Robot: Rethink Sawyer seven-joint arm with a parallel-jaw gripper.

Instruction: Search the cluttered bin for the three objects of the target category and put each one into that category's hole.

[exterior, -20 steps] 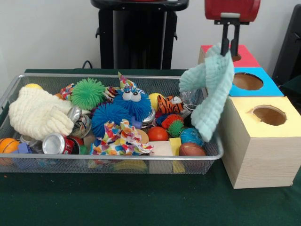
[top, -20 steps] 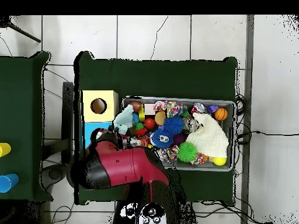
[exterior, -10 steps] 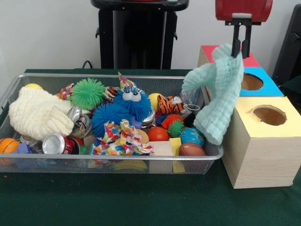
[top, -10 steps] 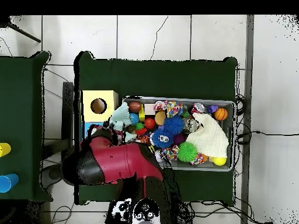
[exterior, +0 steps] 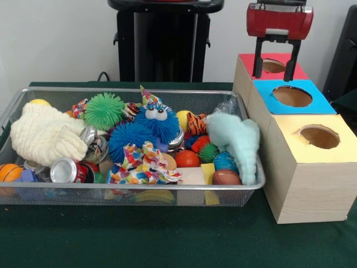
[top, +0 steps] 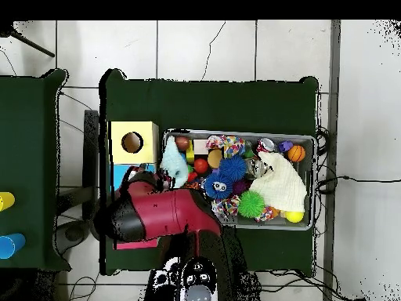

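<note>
No legible text, labels, brands or numbers anywhere.

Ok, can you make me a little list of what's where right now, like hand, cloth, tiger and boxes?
hand: open, empty, above the blue hole
cloth: mint green, lying in the bin, at the end next to the boxes
tiger: in the bin, beside the cloth
fuzzy blue ball: in the bin, middle
boxes: red farthest, blue hole in the middle, yellow hole nearest
</note>
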